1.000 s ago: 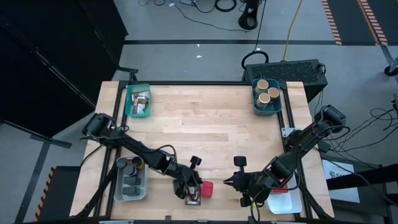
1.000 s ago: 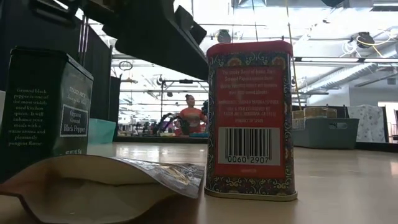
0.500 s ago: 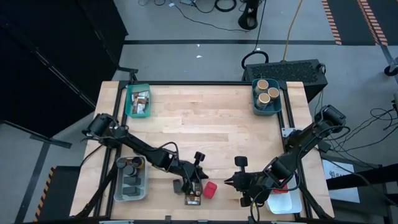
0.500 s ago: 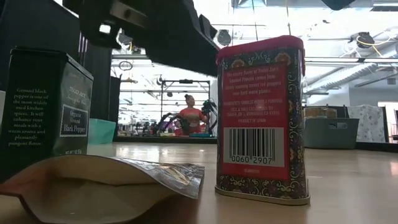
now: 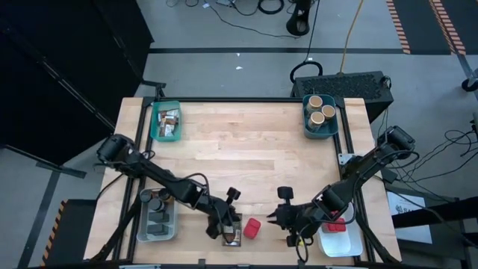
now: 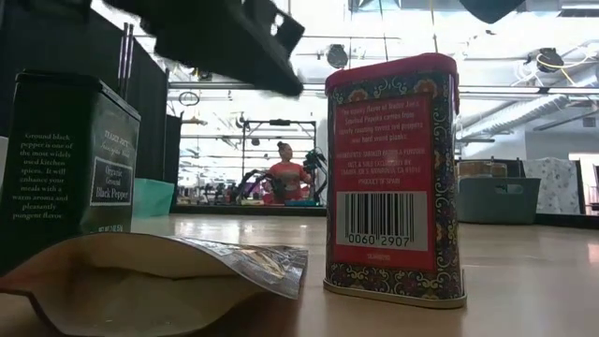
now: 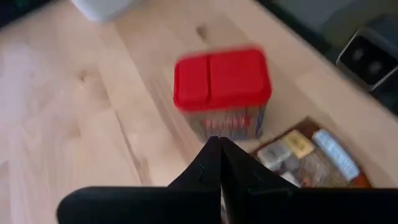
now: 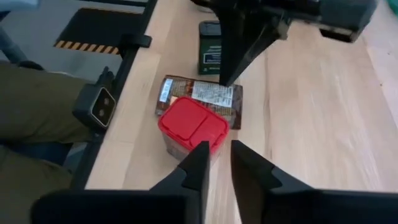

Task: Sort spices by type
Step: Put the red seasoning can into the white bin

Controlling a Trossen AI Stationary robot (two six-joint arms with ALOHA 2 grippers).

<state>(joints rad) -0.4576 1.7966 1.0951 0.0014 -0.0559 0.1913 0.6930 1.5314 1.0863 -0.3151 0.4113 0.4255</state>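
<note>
A red-lidded squarish tin (image 5: 252, 228) (image 8: 192, 127) stands upright near the table's near edge. Left of it a flat brown printed packet (image 8: 200, 93) (image 6: 159, 281) lies on the wood. A dark green black-pepper tin (image 8: 211, 56) (image 6: 65, 159) stands beside the packet. My left gripper (image 7: 217, 149) (image 5: 226, 223) is shut and hovers just left of the red tin, above the packet. My right gripper (image 8: 217, 155) (image 5: 278, 218) is open to the tin's right, pointing at it with a gap between.
Teal bin at far left (image 5: 166, 122) holds packets. Teal bin at far right (image 5: 320, 116) holds tan cylinders. Clear bin at near left (image 5: 157, 217) holds dark jars. White bin at near right (image 5: 340, 239) shows something red. Bare wood spans the middle. A person stands far behind (image 6: 288, 173).
My shut left gripper pushed the red tin a little toward the table's right and turned it slightly. It then drew back a little, clear of the tin. My right gripper began to open. The packet and the dark tin stayed put.
</note>
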